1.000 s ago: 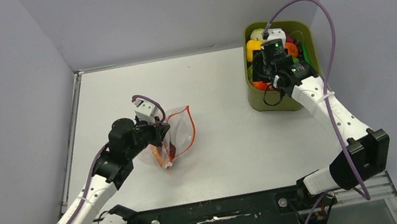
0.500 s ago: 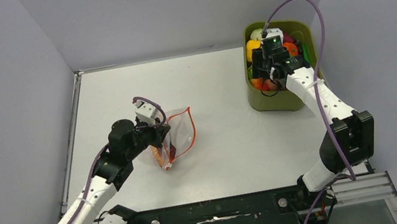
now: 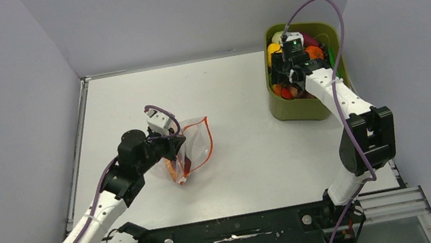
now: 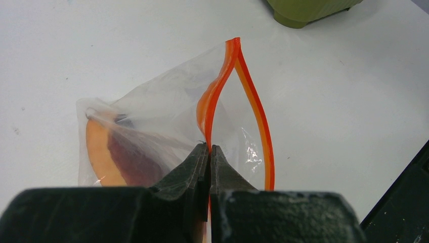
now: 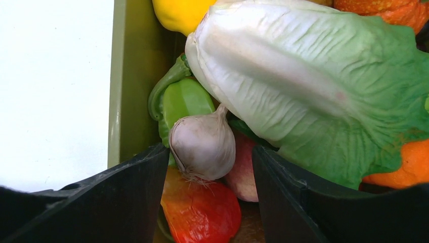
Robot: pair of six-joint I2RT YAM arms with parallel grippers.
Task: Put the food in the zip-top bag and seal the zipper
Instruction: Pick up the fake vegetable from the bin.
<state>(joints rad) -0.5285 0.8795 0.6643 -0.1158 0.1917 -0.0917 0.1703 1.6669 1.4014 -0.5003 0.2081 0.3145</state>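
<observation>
– Zip-top bag (image 3: 195,143): where is it?
– On the counter (image 3: 245,156), left of middle, well apart from the olive-green tub (image 3: 294,111) at the far right. Its mouth gapes, and the two sides of the zipper (image 4: 259,121) bow apart. An orange and dark red piece (image 4: 114,157) lies inside.
– And the left pincer (image 4: 209,149)?
– Pinched tight on one side of the zipper, partway along the mouth.
– The rest of the food (image 3: 315,52)?
– Heaped in the tub: a lettuce (image 5: 313,86), a green pepper (image 5: 184,101), a garlic bulb (image 5: 202,147), a yellow piece (image 5: 182,15), and a red-orange piece (image 5: 200,212) underneath.
– The right pincer (image 5: 210,152)?
– Down in the tub, jaws wide, one finger on each side of the garlic bulb with a gap only on the right. It holds nothing.
</observation>
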